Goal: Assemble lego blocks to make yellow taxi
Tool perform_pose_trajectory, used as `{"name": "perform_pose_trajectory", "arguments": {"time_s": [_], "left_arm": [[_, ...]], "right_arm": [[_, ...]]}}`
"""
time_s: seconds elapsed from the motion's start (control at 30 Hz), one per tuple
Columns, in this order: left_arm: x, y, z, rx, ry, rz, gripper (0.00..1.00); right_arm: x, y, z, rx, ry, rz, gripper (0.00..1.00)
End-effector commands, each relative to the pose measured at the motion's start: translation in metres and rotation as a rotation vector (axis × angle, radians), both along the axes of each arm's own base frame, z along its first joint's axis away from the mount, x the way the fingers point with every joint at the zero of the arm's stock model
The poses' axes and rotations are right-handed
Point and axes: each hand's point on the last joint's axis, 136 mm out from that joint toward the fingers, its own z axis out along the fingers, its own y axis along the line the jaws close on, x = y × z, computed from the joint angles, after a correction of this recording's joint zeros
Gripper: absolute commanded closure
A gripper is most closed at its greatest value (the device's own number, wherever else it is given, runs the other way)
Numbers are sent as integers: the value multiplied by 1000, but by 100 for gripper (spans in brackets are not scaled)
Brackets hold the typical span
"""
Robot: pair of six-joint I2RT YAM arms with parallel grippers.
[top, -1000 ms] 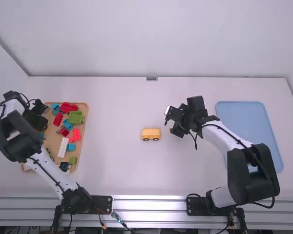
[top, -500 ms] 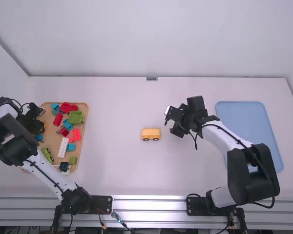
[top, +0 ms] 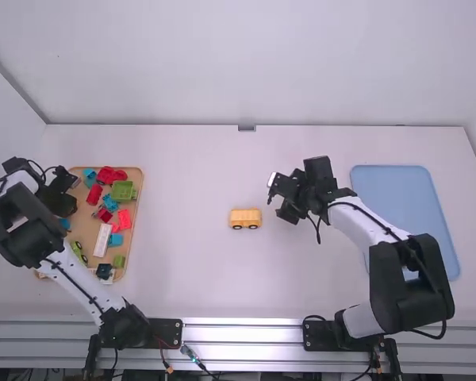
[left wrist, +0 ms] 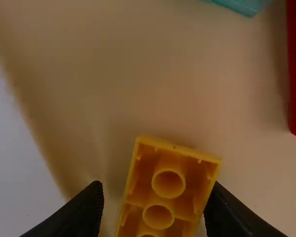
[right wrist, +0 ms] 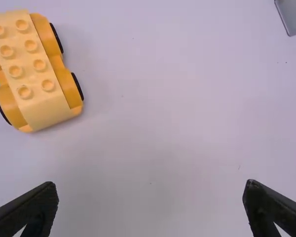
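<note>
Left gripper [top: 70, 198]: at left side of tray [top: 87, 230]; jaws spread.
Yellow block [left wrist: 168, 183]: between those jaws, hollow underside up.
Yellow wheeled base [top: 244, 219]: mid-table, studs up.
Right gripper [top: 276, 198]: right of base; jaws spread.

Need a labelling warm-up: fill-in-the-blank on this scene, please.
The yellow car stands ____ the two grippers.
The flat tray beside the right arm is ____.
The right gripper's fingers are ____, holding nothing.
The yellow block turns its ____ side to the left wrist camera.

Missing words: between; blue; open; hollow.
</note>
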Motion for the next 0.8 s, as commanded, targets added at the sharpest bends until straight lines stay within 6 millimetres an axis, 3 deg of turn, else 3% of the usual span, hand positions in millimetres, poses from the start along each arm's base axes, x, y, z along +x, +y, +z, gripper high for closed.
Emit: {"name": "perform_pose_trajectory", "arguments": {"time_s": [0.0, 0.27, 0.6, 0.67, 0.77], "left_arm": [[-18, 1, -11, 15, 90, 39, 46], [-26, 1, -7, 0, 123, 36, 51], [-25, 1, -7, 3, 122, 31, 67], [-21, 1, -4, 6, 115, 44, 76], [-17, 4, 8, -1, 101, 93, 78]], "right_arm": [[-2, 2, 4, 11, -3, 0, 1], [-2, 2, 4, 11, -3, 0, 1], [-2, 2, 4, 11, -5, 1, 1], [-2, 4, 5, 12, -7, 5, 1], [-4, 10, 6, 14, -12, 22, 1]]}}
